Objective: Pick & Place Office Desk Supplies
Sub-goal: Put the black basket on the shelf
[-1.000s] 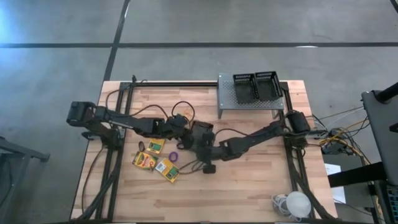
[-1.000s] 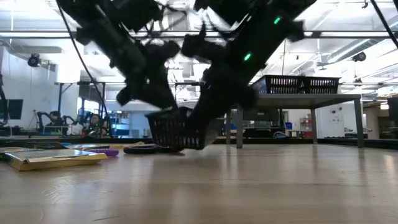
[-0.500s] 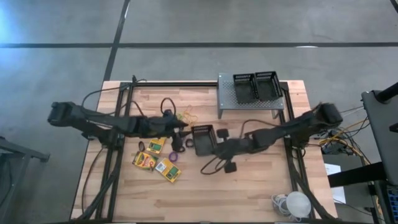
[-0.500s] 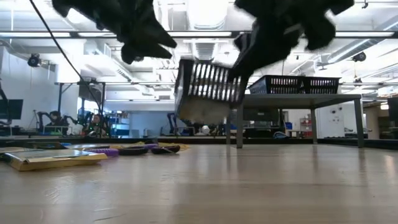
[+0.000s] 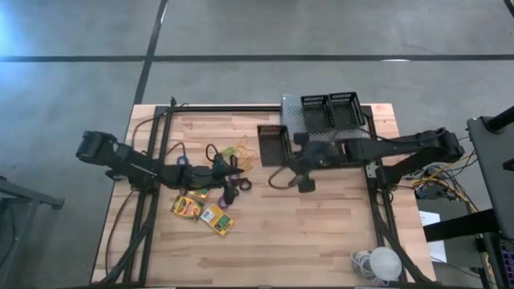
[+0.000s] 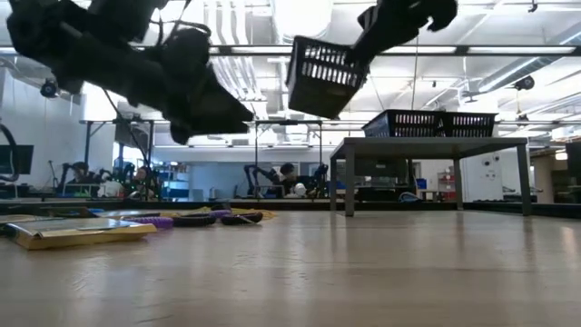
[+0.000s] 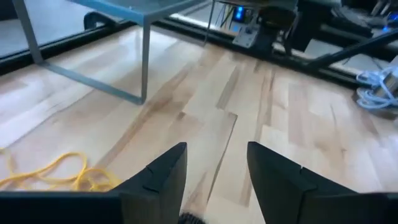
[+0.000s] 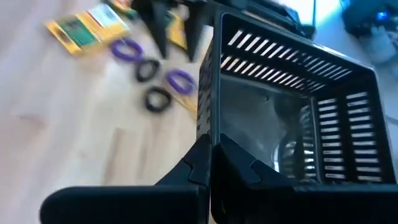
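Since one second ago, the mesh bin (image 5: 273, 144) went from the middle of the worktop (image 5: 321, 233), where it was low and tilted, up into the air and toward the grey stand (image 5: 293, 120). My right pincer (image 8: 211, 158) is closed on one wall of this bin and carries it hanging, just beside the stand where two other bins (image 5: 329, 111) already sit. In the low view the bin is high above the wood and tilted.

My left pincer (image 7: 214, 168) has drawn back to the rings (image 5: 229, 186) and rubber bands (image 5: 241, 151); its fingers are apart and hold nothing. The crayon boxes (image 5: 201, 207) lie near it.

I judge the bin light and rather stiff, but a grip on one thin wall lets it swing, so I would move slowly. The rings are small and ridged; better to take one across its rim. The bands are soft and will bend.
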Available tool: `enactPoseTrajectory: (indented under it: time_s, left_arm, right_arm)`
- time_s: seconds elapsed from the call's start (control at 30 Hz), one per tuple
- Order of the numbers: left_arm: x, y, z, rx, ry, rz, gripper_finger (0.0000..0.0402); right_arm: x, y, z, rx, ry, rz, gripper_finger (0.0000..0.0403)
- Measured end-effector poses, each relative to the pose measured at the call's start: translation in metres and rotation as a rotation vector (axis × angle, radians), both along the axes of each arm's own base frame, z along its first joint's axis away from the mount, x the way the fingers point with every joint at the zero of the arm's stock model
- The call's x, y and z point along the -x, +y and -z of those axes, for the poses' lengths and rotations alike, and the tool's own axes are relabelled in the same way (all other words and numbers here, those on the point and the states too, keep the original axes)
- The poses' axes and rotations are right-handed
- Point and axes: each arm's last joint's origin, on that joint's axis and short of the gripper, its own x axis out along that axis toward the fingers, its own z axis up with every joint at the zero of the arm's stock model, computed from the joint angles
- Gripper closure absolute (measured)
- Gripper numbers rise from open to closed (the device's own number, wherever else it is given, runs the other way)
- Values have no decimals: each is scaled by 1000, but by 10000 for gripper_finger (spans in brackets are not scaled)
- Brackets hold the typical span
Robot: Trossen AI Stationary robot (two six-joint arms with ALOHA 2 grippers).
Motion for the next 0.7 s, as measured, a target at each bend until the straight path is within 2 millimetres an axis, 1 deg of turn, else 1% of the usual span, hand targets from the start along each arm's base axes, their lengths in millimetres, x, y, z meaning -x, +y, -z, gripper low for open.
enactPoseTrajectory:
  time_s: [0.03,0.1,0.17,0.2,0.27,0.33,0.4,0.5,0.6,0.7]
  left_arm:
    - [-1,0,4,1,14,-5,228]
    - [-8,-1,11,21,26,-18,228]
    - [-11,-1,20,42,60,-33,229]
    - [-17,-2,22,61,56,-45,229]
    - [-21,-3,28,84,67,-60,229]
    - [-26,-3,32,83,76,-67,229]
    - [-26,-3,36,72,86,-68,229]
    - [-27,-3,39,52,84,-81,229]
    - [-27,-3,38,45,81,-86,229]
    - [-27,-3,38,28,85,-87,229]
  right_arm:
    - [-1,-6,-4,12,4,9,392]
    - [-1,-18,-8,33,45,39,392]
    - [-1,-30,-8,38,80,73,392]
    - [-1,-36,-9,38,83,95,392]
    - [4,-47,-6,31,124,130,392]
    - [5,-56,-9,27,93,154,391]
    - [9,-64,-2,20,129,157,391]
    - [13,-75,5,16,135,178,391]
    - [16,-83,10,16,120,195,391]
    - [19,-89,16,17,144,194,390]
